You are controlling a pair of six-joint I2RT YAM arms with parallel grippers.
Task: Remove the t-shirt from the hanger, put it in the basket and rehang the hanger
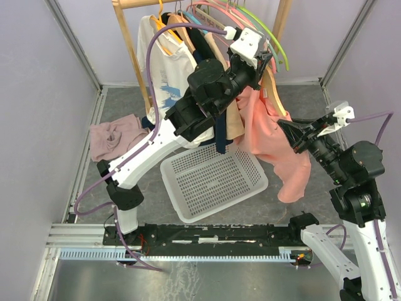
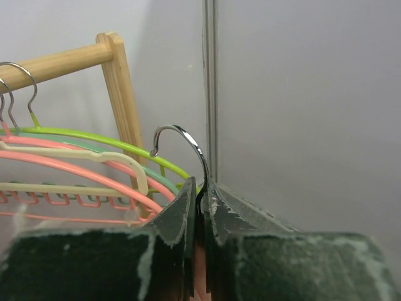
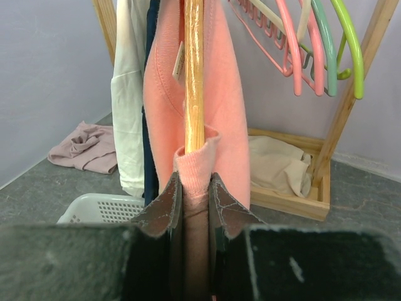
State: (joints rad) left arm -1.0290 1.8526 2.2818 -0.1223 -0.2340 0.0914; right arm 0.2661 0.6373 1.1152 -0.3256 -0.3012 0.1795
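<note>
Closest to the left wrist lens, noted dark finger pads point(image 2: 182, 216) of left gripper point(image 2: 199, 204) pinched tight on the shank of a metal hook point(image 2: 188, 135). Observed the hook's curve standing clear above the jaws, just right of the corner post of the wooden rack point(image 2: 122, 94).

Closest to the right wrist lens, recorded right gripper point(image 3: 195, 188) clamped on a bunched fold of the salmon-pink t-shirt point(image 3: 229, 113), directly beneath the lower end of the wooden hanger point(image 3: 194, 75).

Found the t-shirt on that hanger, draped over its arm. From the overhead view, placed it at the right end of the rack, hanging between the two arms with its hem trailing beside the right edge of the white basket point(image 1: 164, 169).

Noted a small pale label point(image 3: 179, 63) inside the neckline; print too small to read. Noted a blue graphic on the white shirt point(image 1: 166, 69) further left on the rail; no wording legible. Found no readable brand marks on arms or basket.

Also recorded:
- bare plastic hangers point(image 2: 94, 141) in green, pink and cream, bunched at the rail end
- mauve garment point(image 1: 116, 135) crumpled on the floor, left of the basket
- beige garment point(image 3: 279, 163) lying in the rack's base tray
</note>
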